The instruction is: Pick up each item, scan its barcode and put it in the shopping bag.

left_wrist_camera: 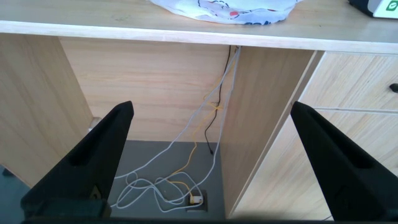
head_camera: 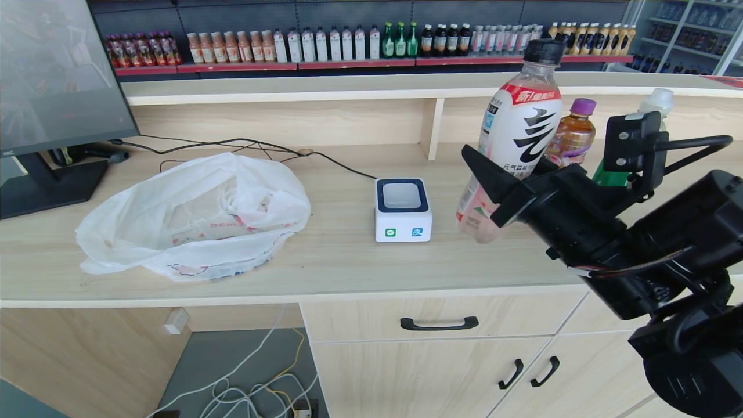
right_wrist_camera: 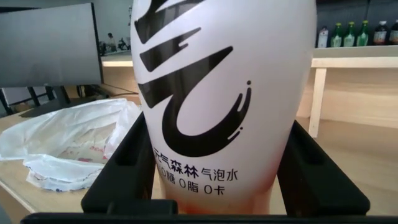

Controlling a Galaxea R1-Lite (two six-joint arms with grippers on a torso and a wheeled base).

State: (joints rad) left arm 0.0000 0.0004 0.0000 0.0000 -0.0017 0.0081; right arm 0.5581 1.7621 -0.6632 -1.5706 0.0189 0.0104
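Observation:
My right gripper [head_camera: 511,188] is shut on a tall bottle [head_camera: 514,139] with a white label and black cap, held tilted above the counter just right of the white barcode scanner [head_camera: 403,209]. The same bottle [right_wrist_camera: 224,99] sits between the black fingers [right_wrist_camera: 121,162] in the right wrist view. A white plastic shopping bag [head_camera: 197,215] lies open on the counter's left, also seen as the bag [right_wrist_camera: 68,146] beyond the bottle. My left gripper [left_wrist_camera: 211,162] hangs open just above counter height, facing the recess with cables, the bag's underside [left_wrist_camera: 230,9] above the recess.
A brown bottle with a purple cap [head_camera: 573,134] and a white-capped bottle [head_camera: 656,103] stand at the back right. A monitor [head_camera: 55,75] stands at the far left, cables [head_camera: 232,145] run behind the bag. Drawers [head_camera: 439,323] lie below the counter.

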